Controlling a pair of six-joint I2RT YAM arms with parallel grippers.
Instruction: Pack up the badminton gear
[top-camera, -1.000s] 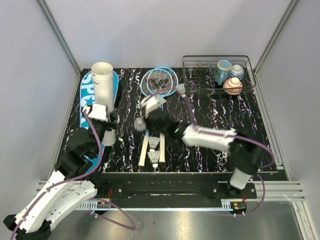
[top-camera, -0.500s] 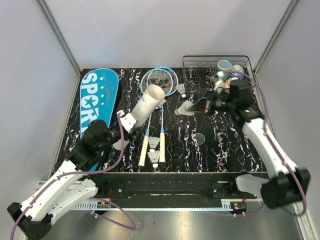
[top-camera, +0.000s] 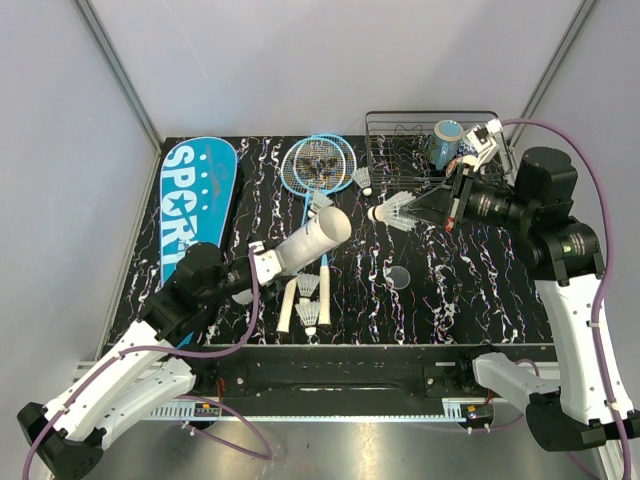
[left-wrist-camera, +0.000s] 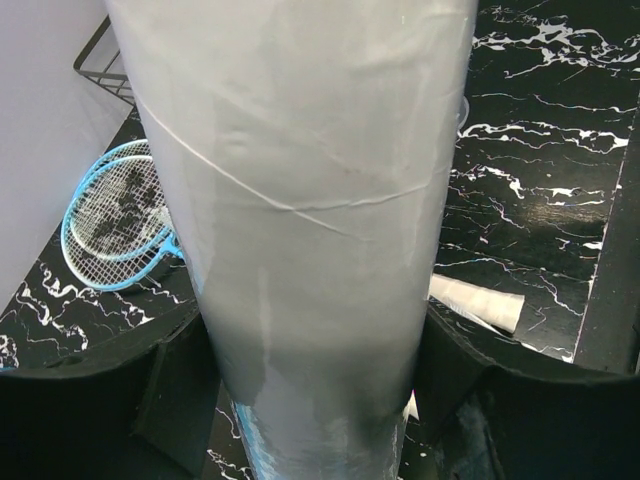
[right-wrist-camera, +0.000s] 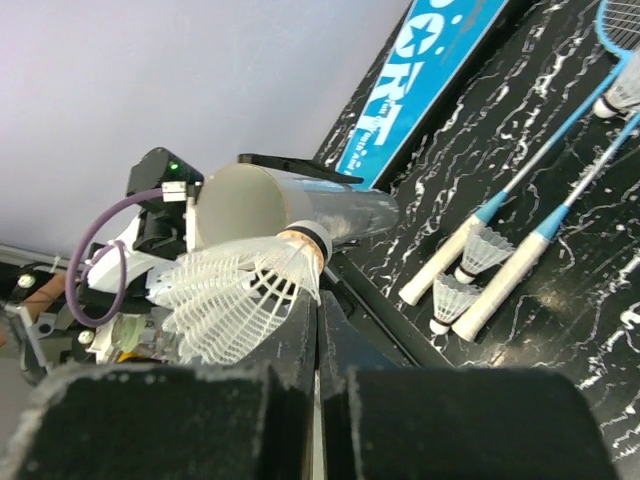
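My left gripper (top-camera: 262, 262) is shut on the long white tube (top-camera: 305, 243) and holds it tilted, open end toward the right; the tube fills the left wrist view (left-wrist-camera: 310, 200). My right gripper (top-camera: 432, 208) is shut on a white feather shuttlecock (top-camera: 394, 211), held in the air right of the tube's mouth (right-wrist-camera: 245, 205), cork toward it (right-wrist-camera: 240, 290). Two blue-framed rackets (top-camera: 318, 165) lie mid-table with two shuttlecocks (top-camera: 309, 300) between their handles. Another shuttlecock (top-camera: 365, 178) lies by the rack. The teal SPORT bag (top-camera: 190, 200) lies at the left.
A black wire rack (top-camera: 400, 150) with ceramic cups (top-camera: 446, 140) stands at the back right, just behind my right gripper. A small round translucent lid (top-camera: 398, 277) lies on the black marbled table (top-camera: 450, 300). Grey walls close in both sides.
My left arm has swung the tube from upright over the bag down to a tilt over mid-table. My right arm has lifted a shuttlecock from the racket handles up to the right.
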